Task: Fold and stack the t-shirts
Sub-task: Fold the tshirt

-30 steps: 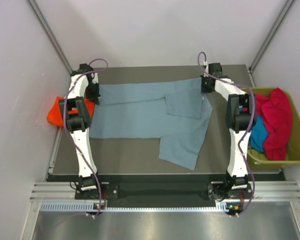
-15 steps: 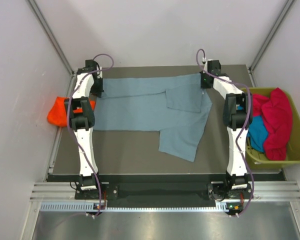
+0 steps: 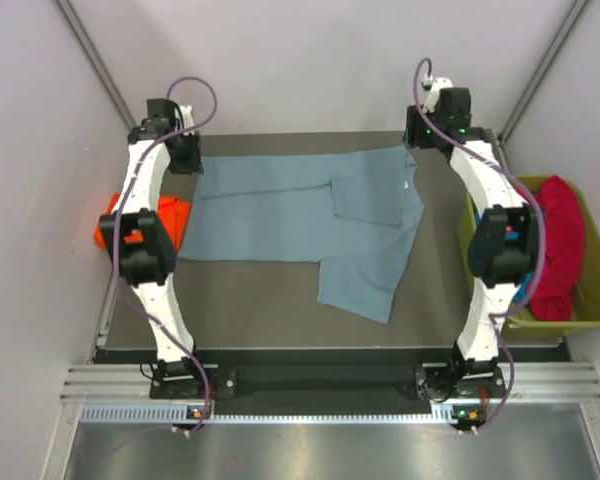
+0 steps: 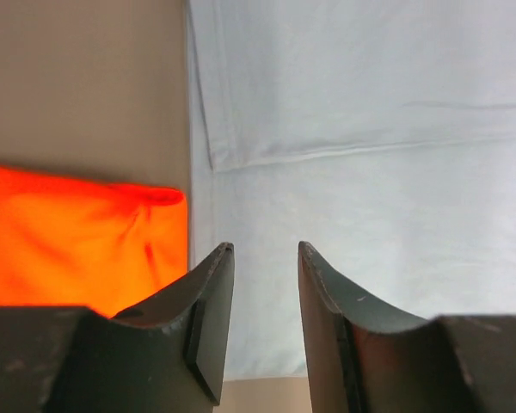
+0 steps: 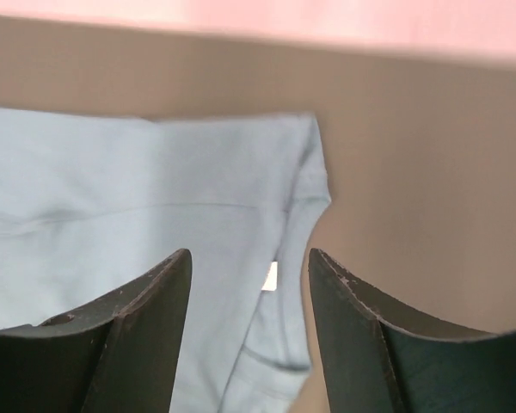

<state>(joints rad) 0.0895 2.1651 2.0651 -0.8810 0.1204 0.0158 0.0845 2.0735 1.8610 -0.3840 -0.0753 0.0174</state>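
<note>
- Two arms reach to the far corners of the table (image 3: 260,310), the left gripper (image 3: 185,155) above one far corner of the grey-blue t-shirt (image 3: 280,215) and the right gripper (image 3: 420,135) above the other.
- Left gripper (image 4: 265,249): jaws parted, nothing between them. The grey-blue t-shirt (image 4: 370,172) lies beneath.
- Right gripper (image 5: 249,258): jaws spread wide and likewise empty, over the shirt's corner (image 5: 155,189). A small white label (image 5: 271,275) shows there.
- Grey-blue t-shirt: flat across the far half of the table, with a part folded in over its right side and a flap reaching toward the near edge.
- Orange-red t-shirt (image 3: 170,215): bunched at the table's left edge, just beside the grey-blue one. The left arm crosses it in the top view. The left wrist view shows it (image 4: 69,232) cut off by the frame and the finger.
- Olive-green bin (image 3: 590,318): off the table's right side, holding the crimson-pink t-shirt (image 3: 562,250).
- Right arm: covers the bin's left part, so what lies there cannot be made out.
</note>
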